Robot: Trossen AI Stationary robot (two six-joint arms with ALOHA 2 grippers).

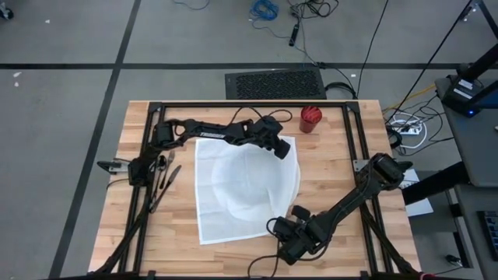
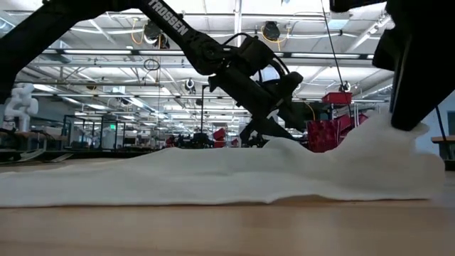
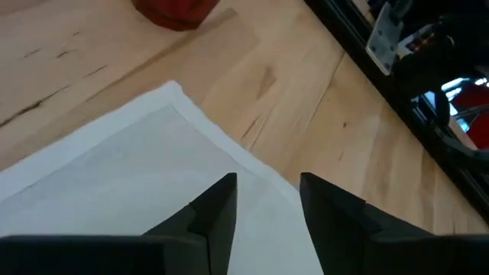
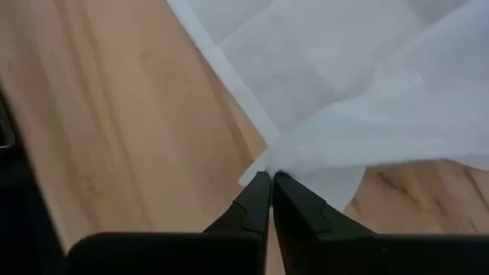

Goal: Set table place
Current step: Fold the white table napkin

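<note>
While clamped at a single corner, risks skewing or bunching on the counter [image 1: 334, 194] rather than lying square: large white cloth [image 1: 233, 187], spread over the counter's middle, rucked and doubled up toward 5 o'clock. Likely cause: any pull from the right gripper [image 4: 271, 179], clenched on that 5 o'clock corner and holding it raised off the wood, with nothing pinning the opposite end. Second hazard at 1 o'clock of the cloth: left gripper [image 3: 267, 187] released, fingers apart just over the far corner hem, gripping nothing. If closed too high, would miss the thin fabric; if pressed down too low, would scrape the wood. Third, a smaller one: red cup [image 1: 310, 119] at 1 o'clock, near that same corner, open to a knock from the left arm's wrist or a tug of the cloth. Cutlery [image 1: 163, 175] at 9 o'clock, well apart from both grippers, little threatened. As for the counter itself: broad rectangle of light butcher-block planks, ringed by a black tube frame, filling the middle of the high view, level and dry-looking, bare wood showing at 3 and 6 o'clock.
</note>
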